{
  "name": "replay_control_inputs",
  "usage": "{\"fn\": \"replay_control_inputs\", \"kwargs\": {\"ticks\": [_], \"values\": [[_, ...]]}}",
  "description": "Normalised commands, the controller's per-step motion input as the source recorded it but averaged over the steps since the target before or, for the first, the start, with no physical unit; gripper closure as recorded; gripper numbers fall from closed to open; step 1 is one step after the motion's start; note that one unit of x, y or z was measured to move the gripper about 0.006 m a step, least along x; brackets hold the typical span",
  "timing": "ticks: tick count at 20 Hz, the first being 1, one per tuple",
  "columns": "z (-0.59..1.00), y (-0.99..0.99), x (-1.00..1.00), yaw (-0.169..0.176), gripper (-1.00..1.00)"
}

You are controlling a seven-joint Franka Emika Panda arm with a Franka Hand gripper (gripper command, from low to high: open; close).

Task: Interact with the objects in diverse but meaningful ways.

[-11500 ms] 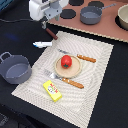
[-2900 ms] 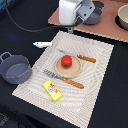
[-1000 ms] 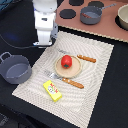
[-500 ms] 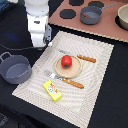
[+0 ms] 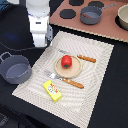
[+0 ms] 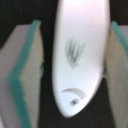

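Observation:
My white gripper (image 5: pixel 40 44) hangs low over the black table, just off the striped mat's (image 5: pixel 100 60) corner on the exterior view's left. In the wrist view a white toy fish lies between the two green-edged fingers (image 6: pixel 22 75), with dark gaps on both sides, so the gripper (image 6: pixel 75 65) is open around it. In the exterior view the gripper mostly hides that toy fish. A red tomato (image 5: pixel 66 61) sits on a round wooden plate (image 5: pixel 67 74). A yellow block (image 5: pixel 52 90) lies near the mat's front edge.
A dark grey pot (image 5: pixel 16 68) stands on the exterior view's left of the mat. Two brown-handled utensils (image 5: pixel 86 58) (image 5: pixel 75 83) flank the plate. On the brown stove board (image 5: pixel 107 30) at the back stands another grey pot (image 5: pixel 91 14).
The gripper has travelled from the back near the stove board toward the exterior view's left and come down over the white toy fish. The objects on the mat have not moved.

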Motion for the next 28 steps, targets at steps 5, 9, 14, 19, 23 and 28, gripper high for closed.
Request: {"fn": "replay_control_inputs", "kwargs": {"ticks": [5, 9, 14, 19, 23, 28], "values": [[-0.88, 0.1, 0.0, 0.067, 1.0], [0.43, 0.03, -0.07, 0.035, 1.0], [1.0, 0.14, -0.04, -0.006, 1.0], [1.0, 0.34, 0.56, -0.036, 1.0], [0.79, 0.39, 0.93, -0.017, 1.0], [0.32, 0.34, 0.87, -0.002, 1.0]]}}
